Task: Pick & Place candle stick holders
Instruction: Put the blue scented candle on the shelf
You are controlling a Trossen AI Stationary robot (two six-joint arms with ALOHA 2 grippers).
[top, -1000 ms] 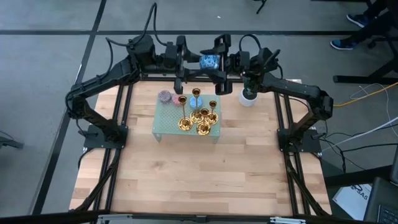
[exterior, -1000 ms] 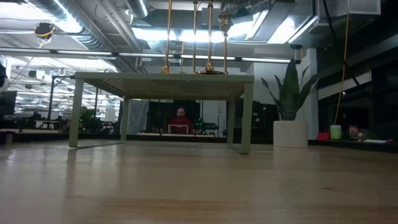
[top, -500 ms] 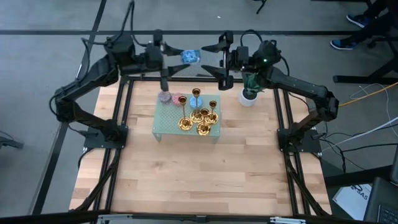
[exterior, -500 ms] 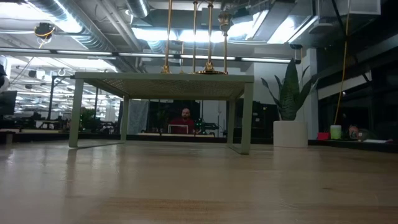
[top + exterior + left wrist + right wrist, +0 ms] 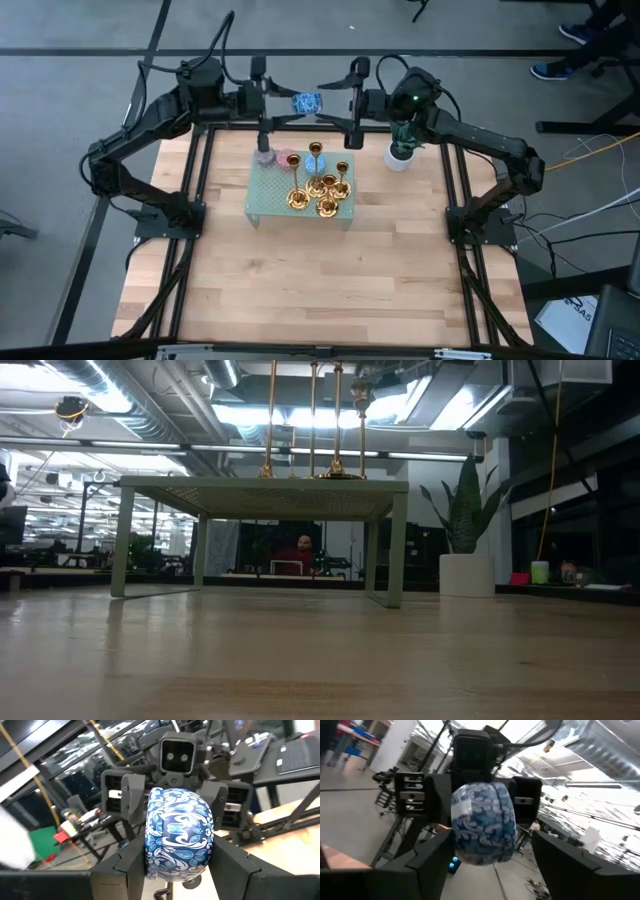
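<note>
Several gold candle stick holders (image 5: 322,190) stand on their round bases on a green mesh stand (image 5: 262,200); in the low view their stems (image 5: 313,420) rise from its top. No gripper is at them. High above the table's far edge, my left gripper (image 5: 298,102) is shut on a blue patterned candle (image 5: 308,102). My right gripper (image 5: 336,100) faces it from the right. It is open, its fingers (image 5: 432,862) wide on either side of the candle (image 5: 482,822) without touching. My left gripper pinches the blue candle by its two opposite sides (image 5: 150,855) between its two fingers. The fingers come level from the table's left. The candle is lifted clear, high over the far edge of the table.
A purple-grey candle (image 5: 265,155), a pink one (image 5: 290,158) and a small blue one (image 5: 314,163) sit along the stand's far edge. A white pot with a plant (image 5: 398,155) stands to the right of the stand. Bare wooden table (image 5: 320,290) lies toward the near edge.
My left gripper has drawn back toward the table's left with the blue candle and rolled its wrist, and the candle now hangs between my right gripper's open fingers. My right wrist has turned too and stayed near its place.
</note>
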